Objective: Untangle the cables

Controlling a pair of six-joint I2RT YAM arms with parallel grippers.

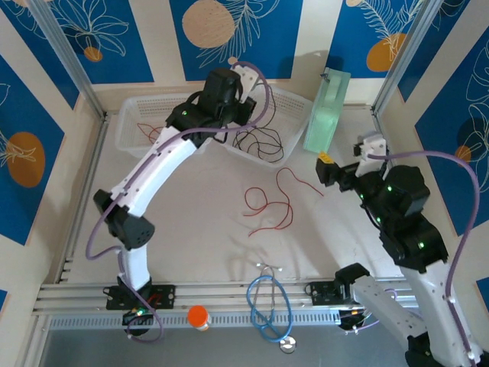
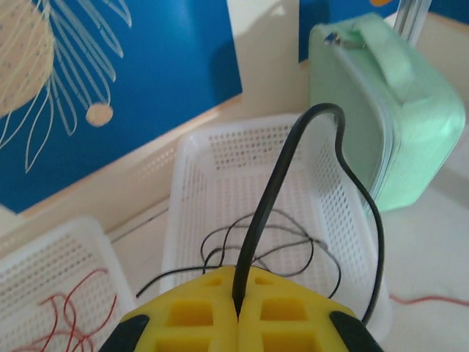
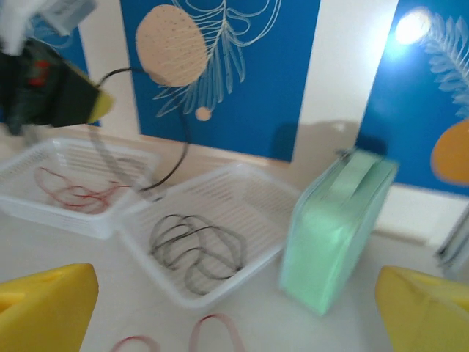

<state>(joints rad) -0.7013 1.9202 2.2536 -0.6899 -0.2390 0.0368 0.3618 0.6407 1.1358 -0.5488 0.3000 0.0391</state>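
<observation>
A black cable [image 2: 282, 165] is pinched in the shut left gripper [image 2: 238, 314]. It arches up and drops into the white basket [image 2: 242, 150] just beside the mint-green case [image 2: 396, 110], where more black cables [image 3: 198, 249] lie coiled. The left arm [image 1: 153, 164] reaches across the table [image 1: 206, 229], its wrist raised above that basket. The right gripper [image 3: 234, 312] hangs near the case's front, jaws spread wide and empty. Red cables [image 1: 269, 202] lie loose on the table before the case. The second basket [image 1: 130, 122], farther from the case, holds another red cable [image 1: 145, 128].
</observation>
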